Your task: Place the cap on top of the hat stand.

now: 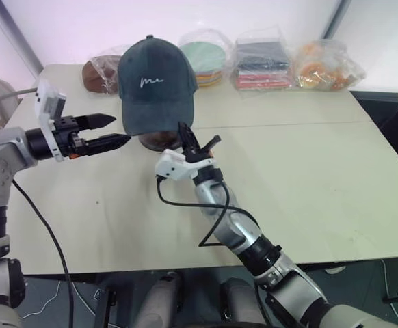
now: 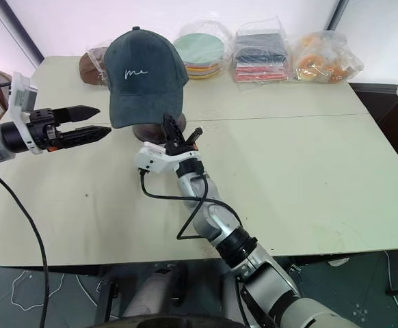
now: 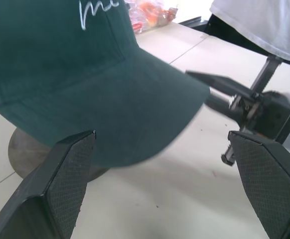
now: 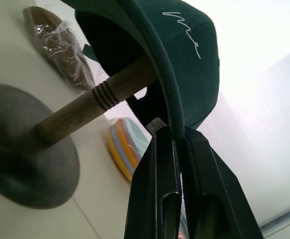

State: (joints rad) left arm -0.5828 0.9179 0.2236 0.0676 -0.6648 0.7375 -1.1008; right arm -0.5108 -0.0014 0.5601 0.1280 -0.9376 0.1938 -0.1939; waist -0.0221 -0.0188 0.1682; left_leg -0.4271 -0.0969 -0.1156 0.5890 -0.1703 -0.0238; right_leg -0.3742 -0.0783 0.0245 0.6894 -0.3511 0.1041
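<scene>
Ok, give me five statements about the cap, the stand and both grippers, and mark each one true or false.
1. The dark green fabric baseball cap sits on the dark brown wooden hat stand. True.
2. The right gripper has the edge of the cap's brim between its fingers. True.
3. The left gripper clamps the cap's crown. False: it is open beside the cap, touching nothing.
4. The cap's white script embroidery faces the robot. True.
5. The bagged goods lie at the table's near edge. False: they line the far edge.
</scene>
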